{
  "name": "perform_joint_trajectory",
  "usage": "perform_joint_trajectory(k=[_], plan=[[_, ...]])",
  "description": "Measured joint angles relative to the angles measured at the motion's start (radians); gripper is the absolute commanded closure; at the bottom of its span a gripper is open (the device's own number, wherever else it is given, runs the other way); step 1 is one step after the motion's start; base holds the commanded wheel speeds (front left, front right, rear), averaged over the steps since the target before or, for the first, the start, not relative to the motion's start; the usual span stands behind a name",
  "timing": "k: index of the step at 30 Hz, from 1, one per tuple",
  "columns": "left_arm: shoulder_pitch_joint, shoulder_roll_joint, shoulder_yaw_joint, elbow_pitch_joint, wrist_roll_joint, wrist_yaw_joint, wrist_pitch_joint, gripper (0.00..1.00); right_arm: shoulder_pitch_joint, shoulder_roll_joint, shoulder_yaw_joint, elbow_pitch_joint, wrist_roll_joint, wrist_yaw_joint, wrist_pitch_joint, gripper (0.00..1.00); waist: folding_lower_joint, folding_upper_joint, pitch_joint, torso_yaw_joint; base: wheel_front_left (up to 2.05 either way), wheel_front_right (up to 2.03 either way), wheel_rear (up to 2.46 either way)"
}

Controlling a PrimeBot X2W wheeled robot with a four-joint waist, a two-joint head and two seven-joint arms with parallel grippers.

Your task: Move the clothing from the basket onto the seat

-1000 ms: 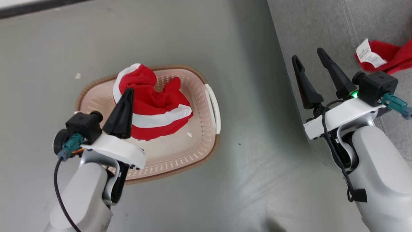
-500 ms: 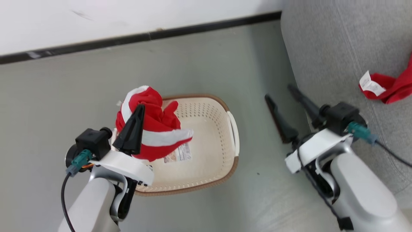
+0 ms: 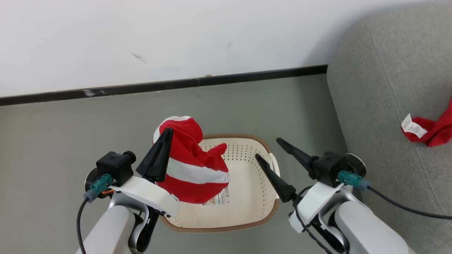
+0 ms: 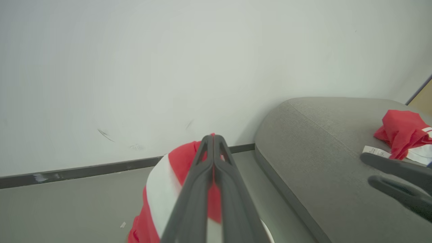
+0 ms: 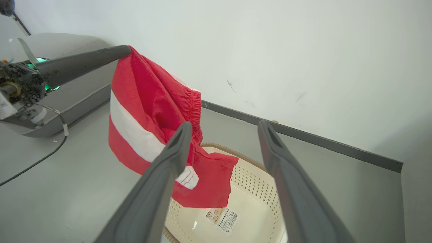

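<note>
Since a second ago, your left gripper [image 3: 168,132] had lifted the red-and-white garment [image 3: 192,165] out of the basket [image 3: 219,228], where it had lain bundled. Your head camera had also tilted up and brought the white wall [image 3: 176,42] into view, so the shift of the whole picture was not the things moving.

The left jaws were clenched tight on the garment's top fold. The cloth hung from the fingertips over the left half of the basket, and in the right wrist view its lower hem was clear of the basket's bottom. The basket stood on the grey floor [image 3: 53,141], with a printed sticker [image 3: 219,200] showing on its bottom.

Your right gripper [image 3: 268,148] had its jaws spread wide and held nothing, its fingertips near the basket's white right handle [image 3: 274,165].

A second red garment [image 3: 432,132] with a white care label [image 3: 411,126] lay on the grey sofa [image 3: 381,106], well apart from the basket.
</note>
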Motion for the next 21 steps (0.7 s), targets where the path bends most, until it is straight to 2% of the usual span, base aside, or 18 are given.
perform_joint_trajectory(k=[13, 21], plan=[[0.016, -0.002, -0.054, -0.007, -0.012, -0.027, 0.062, 1.0, 0.035, 0.0, 0.201, -0.01, 0.004, 0.0, 0.0, 0.0, 0.0, 0.0, -0.127, 0.075, 0.0, 0.0, 0.0], [0.021, -0.006, -0.102, -0.04, -0.017, -0.043, 0.103, 1.0, 0.035, 0.003, 0.232, -0.013, 0.01, 0.0, 0.0, 0.0, 0.0, 0.0, -0.193, 0.121, 0.0, 0.0, 0.0]])
